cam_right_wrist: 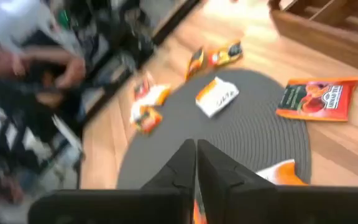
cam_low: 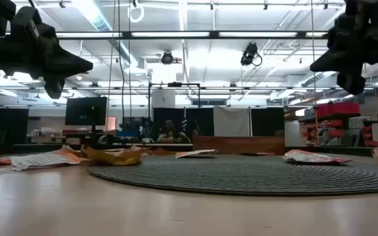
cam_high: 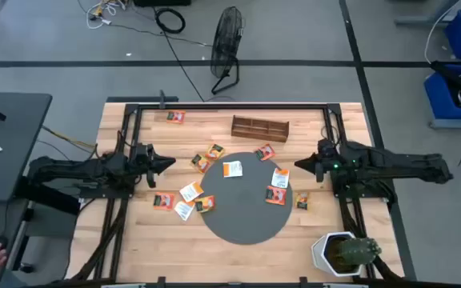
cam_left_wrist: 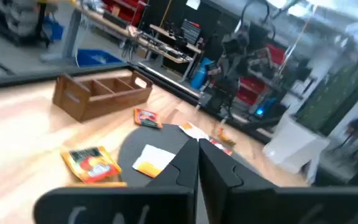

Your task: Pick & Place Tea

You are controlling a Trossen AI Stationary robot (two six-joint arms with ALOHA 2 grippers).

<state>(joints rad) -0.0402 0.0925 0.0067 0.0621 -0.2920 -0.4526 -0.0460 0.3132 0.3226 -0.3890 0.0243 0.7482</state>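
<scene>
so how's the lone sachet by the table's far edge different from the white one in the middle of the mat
The lone sachet is orange-red with dark print; the white sachet is mostly white with an orange mark. The lone one lies on bare wood, apart from the others, left of the wooden tray; the white one lies on the grey round mat, with others nearby. Both lie flat, small and squarish, untouched by either claw.

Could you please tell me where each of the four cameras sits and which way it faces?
High: above the table, looking straight down; both arms, tray, mat.
Low: at table-top height, looking level across the mat; both arms overhead.
Left wrist: on the left arm, past the shut left gripper toward the tray.
Right wrist: on the right arm, past the shut right gripper.
Shared: both wrist views show the white sachet.
</scene>
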